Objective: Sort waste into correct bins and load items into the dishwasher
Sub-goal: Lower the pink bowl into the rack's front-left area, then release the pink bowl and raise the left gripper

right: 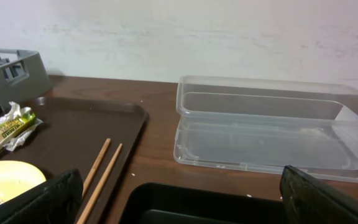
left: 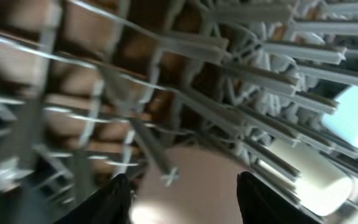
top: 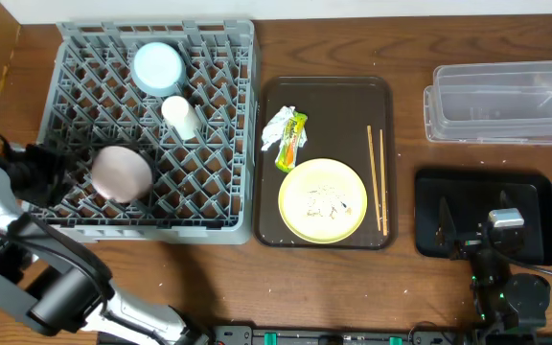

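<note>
Grey plastic fills the left of the tabletop (top: 353,38): that is the dish rack (top: 228,57), and three of the five items are already in it. The light blue bowl (top: 156,67) sits at the far end. The small white cup (top: 180,115) lies just nearer, and the white bowl (top: 121,172) stands tipped on its side among the pegs at the near left. The left end effector (left: 182,180) is down in the rack right beside that white bowl, its jaws part-way apart. The wrist view is smeared, so I can only say it looks to have nothing pinched, with the bowl's pale surface showing between the fingers.

The rest waits on the dark brown serving tray (top: 324,91) just right of the rack. The yellow plate (top: 305,182) lies at its near end with rice-like scraps (top: 329,201) on it. The wooden chopsticks (top: 377,177) lie side by side along the right edge, and the crumpled white wrapper (top: 278,125) with the yellow-green packet (top: 293,144) sits at the far left.

Neither bin holds anything I can see. The clear tub (top: 501,101) at the far right looks empty. The black tray (top: 535,220) nearer has only the right end effector (right: 182,199) over it, jaws spread wide and holding nothing. I'd call it about halfway, with the plate and chopsticks to load and the scraps and wrapper to bin.
</note>
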Available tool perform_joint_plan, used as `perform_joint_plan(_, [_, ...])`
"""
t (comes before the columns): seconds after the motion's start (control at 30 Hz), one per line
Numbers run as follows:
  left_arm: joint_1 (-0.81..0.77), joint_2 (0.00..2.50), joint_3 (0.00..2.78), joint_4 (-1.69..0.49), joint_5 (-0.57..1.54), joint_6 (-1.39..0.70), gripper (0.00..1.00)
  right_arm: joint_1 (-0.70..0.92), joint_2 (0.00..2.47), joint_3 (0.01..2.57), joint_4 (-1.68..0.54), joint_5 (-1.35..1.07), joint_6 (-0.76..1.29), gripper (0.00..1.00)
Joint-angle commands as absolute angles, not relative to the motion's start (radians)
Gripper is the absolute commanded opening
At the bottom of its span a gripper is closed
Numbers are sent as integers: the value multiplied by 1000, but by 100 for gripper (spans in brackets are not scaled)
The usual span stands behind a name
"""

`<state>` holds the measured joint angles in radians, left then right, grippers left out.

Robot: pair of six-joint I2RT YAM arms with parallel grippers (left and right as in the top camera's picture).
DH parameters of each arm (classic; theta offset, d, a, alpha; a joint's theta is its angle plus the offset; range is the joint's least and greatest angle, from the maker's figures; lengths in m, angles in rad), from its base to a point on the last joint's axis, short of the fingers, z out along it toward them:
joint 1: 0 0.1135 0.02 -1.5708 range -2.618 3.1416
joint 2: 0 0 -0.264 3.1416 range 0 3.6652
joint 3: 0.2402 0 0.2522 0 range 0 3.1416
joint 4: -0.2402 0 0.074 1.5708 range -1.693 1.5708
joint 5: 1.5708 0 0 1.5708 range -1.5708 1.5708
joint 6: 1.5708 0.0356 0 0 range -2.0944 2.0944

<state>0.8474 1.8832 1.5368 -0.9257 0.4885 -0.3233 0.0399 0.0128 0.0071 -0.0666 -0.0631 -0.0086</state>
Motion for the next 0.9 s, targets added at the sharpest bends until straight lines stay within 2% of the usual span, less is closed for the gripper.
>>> perform_joint_plan(0.0, [848,1821,1537,-936,376,-319,56,50,9,6,-71,-60,-16,99])
perform_joint_plan(0.13, [848,1752,1537,-934,376,-355,49,50,9,6,-70,-60,-16,99])
perform_joint_plan(0.17, [847,1731,1537,-934,377,-366,43,50,9,6,-71,-60,-16,99])
perform_joint_plan(0.2, [846,1713,1537,-934,377,-369,38,50,9,6,-70,-60,-16,99])
perform_joint_plan(0.23, [836,1678,1537,-944,376,-368,22,50,9,6,-70,-60,-16,99])
perform_joint_plan(0.27, [828,1666,1537,-957,376,-368,13,50,9,6,-70,-60,-16,99])
perform_joint_plan(0.3, [813,1654,1537,-983,371,-367,10,50,9,6,-70,-60,-16,99])
perform_joint_plan(0.5, [680,1675,1469,-1039,120,-405,8,50,10,6,-71,-60,-16,99])
perform_joint_plan(0.63, [622,1733,1444,-1039,118,-423,8,50,10,6,-70,-60,-16,99])
perform_joint_plan(0.8, [617,1772,1444,-1036,38,-432,8,50,10,6,-70,-60,-15,99])
perform_joint_plan(0.87, [615,1782,1443,-1034,65,-432,8,50,10,6,-70,-60,-15,99])
